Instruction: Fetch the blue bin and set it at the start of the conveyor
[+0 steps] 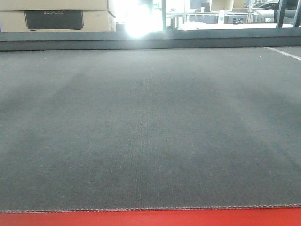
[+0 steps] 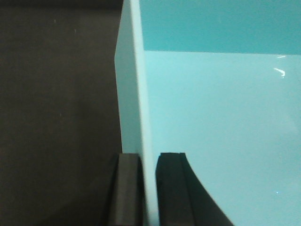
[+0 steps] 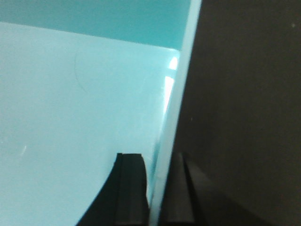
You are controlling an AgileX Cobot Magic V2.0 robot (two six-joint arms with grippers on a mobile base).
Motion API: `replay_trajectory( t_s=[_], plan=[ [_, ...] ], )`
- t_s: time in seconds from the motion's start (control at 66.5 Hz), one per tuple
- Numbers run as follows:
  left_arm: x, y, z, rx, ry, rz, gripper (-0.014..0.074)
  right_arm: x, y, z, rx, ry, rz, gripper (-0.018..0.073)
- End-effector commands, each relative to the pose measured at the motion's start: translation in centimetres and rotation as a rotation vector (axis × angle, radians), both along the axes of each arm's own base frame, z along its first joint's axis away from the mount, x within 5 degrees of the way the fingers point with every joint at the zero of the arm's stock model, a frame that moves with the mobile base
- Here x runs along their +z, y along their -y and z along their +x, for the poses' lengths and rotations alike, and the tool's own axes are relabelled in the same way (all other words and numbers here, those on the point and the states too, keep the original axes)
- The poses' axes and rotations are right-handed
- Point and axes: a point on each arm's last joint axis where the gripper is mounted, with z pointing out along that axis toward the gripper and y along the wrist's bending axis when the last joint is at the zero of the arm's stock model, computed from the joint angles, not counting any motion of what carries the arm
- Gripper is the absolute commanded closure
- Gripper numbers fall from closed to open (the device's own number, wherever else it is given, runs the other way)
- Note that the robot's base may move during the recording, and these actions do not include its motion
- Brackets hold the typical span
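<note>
Pinching blue bin [image 2: 221,117] walls: L gripper [image 2: 148,159], R gripper [image 3: 157,159], near-closed.

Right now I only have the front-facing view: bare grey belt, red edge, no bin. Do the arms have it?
Observer: Yes. In the left wrist view the left gripper is clamped on a wall of the blue bin, with one finger inside and one outside.
Operator: Right arm too?
Observer: Same. The right gripper pinches another wall, with the tub's inside on the far side of its fingers from the left wrist view.
Operator: Anything inside the bin?
Observer: The inner surfaces both wrist views show are bare; the rest is out of frame.
Operator: Is it over the conveyor belt?
Observer: Cannot tell. Outside the walls both wrist views show only a dark, blurred surface.
</note>
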Motion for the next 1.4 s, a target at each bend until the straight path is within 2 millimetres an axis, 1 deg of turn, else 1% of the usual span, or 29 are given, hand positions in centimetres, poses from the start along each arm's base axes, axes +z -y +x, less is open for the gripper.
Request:
replay_trajectory(
  t_s=[0.0, 0.09, 0.211, 0.301, 0.316, 0.466, 0.497, 0.527, 0.572, 0.602, 0.662, 0.677, 0.692, 0.782, 0.797, 0.828, 0.843, 0.888, 0.963, 1.038, 1.098, 1.129, 1.189, 1.219, 1.234, 1.294, 1.384],
  plan=[
    [-2.2, 0.2, 0.2, -0.004, -0.091, -0.01, 0.0708, -1.6, 0.2, 0.1, 0.0, -0.009, -0.036, 0.0712],
    [-5.1, 0.3, 0.6, 0.004, -0.132, -0.002, 0.0708, -5.0, 0.2, 0.5, -0.004, -0.059, -0.056, 0.0712],
    [-8.9, 0.2, 0.8, 0.019, -0.146, 0.0, 0.0708, -8.7, 0.2, 0.9, -0.011, -0.066, -0.057, 0.0712],
    [-11.0, 0.2, 1.0, 0.027, -0.162, 0.004, 0.0708, -10.8, 0.2, 1.0, -0.017, -0.056, -0.055, 0.0712],
    [-11.5, 0.2, 1.1, 0.028, -0.173, 0.007, 0.0708, -11.1, 0.2, 1.1, -0.018, -0.055, -0.055, 0.0712],
    [-13.7, 0.4, 2.1, 0.029, -0.243, 0.024, 0.0706, -13.0, 0.0, 1.8, -0.018, -0.091, -0.065, 0.0708],
    [-14.2, 0.5, 2.3, 0.026, -0.257, 0.031, 0.0698, -13.3, 0.0, 1.9, -0.018, -0.1, -0.067, 0.0698],
    [-14.5, 0.5, 2.5, 0.023, -0.267, 0.037, 0.0669, -13.6, -0.1, 2.1, -0.018, -0.109, -0.07, 0.0685],
    [-14.9, 0.6, 2.7, 0.022, -0.283, 0.041, 0.0623, -13.9, -0.1, 2.2, -0.017, -0.124, -0.074, 0.0634],
    [-15.1, 0.6, 2.7, 0.022, -0.293, 0.043, 0.0561, -14.2, -0.1, 2.3, -0.017, -0.136, -0.077, 0.0602],
    [-15.3, 0.6, 2.8, 0.022, -0.303, 0.045, 0.0447, -14.5, -0.2, 2.4, -0.016, -0.15, -0.08, 0.0475],
    [-15.3, 0.6, 2.8, 0.022, -0.303, 0.045, 0.0389, -14.5, -0.2, 2.4, -0.016, -0.152, -0.081, 0.0458],
    [-15.3, 0.6, 2.8, 0.022, -0.303, 0.045, 0.0349, -14.5, -0.2, 2.3, -0.016, -0.155, -0.082, 0.0405],
    [-15.2, 0.6, 2.9, 0.022, -0.3, 0.045, 0.0086, -14.4, -0.1, 2.3, -0.016, -0.15, -0.08, 0.018],
    [-15.2, 0.6, 2.9, 0.022, -0.299, 0.044, 0.0043, -14.4, -0.2, 2.3, -0.016, -0.15, -0.08, 0.0128],
    [-14.9, 0.6, 2.8, 0.021, -0.29, 0.042, -0.0037, -14.2, -0.2, 2.3, -0.016, -0.147, -0.08, 0.008],
    [-14.7, 0.6, 2.8, 0.021, -0.289, 0.042, -0.0027, -14.1, -0.1, 2.3, -0.016, -0.147, -0.079, 0.0039],
    [-14.2, 0.6, 2.5, 0.019, -0.289, 0.039, 0.0014, -13.7, -0.1, 2.2, -0.015, -0.142, -0.078, -0.002],
    [-12.8, 0.5, 2.1, 0.014, -0.279, 0.038, 0.0068, -12.3, 0.0, 1.7, -0.015, -0.11, -0.069, -0.0003],
    [-10.8, 0.2, 1.3, 0.008, -0.24, 0.052, 0.012, -10.8, 0.2, 1.1, -0.018, -0.066, -0.058, 0.0032],
    [-9.3, -0.1, 0.5, 0.007, -0.202, 0.071, 0.0157, -9.6, 0.5, 0.4, -0.023, -0.029, -0.048, 0.0091],
    [-8.6, -0.3, 0.1, 0.01, -0.179, 0.084, 0.019, -9.0, 0.8, 0.1, -0.029, -0.012, -0.043, 0.0128],
    [-7.2, -1.0, -1.0, 0.023, -0.135, 0.093, 0.0253, -8.1, 1.4, -0.7, -0.043, 0.009, -0.038, 0.0225],
    [-6.7, -1.4, -1.5, 0.032, -0.12, 0.104, 0.0298, -7.5, 2.0, -1.1, -0.058, 0.018, -0.035, 0.0283],
    [-6.5, -1.6, -1.7, 0.037, -0.114, 0.108, 0.0318, -7.3, 2.3, -1.2, -0.065, 0.019, -0.035, 0.033],
    [-5.7, -2.7, -2.7, 0.066, -0.098, 0.13, 0.0407, -6.7, 3.4, -1.8, -0.096, 0.022, -0.037, 0.0464],
    [-5.3, -4.3, -3.8, 0.118, -0.08, 0.171, 0.0575, -6.1, 5.6, -2.5, -0.163, 0.014, -0.058, 0.0691]
  ],
)
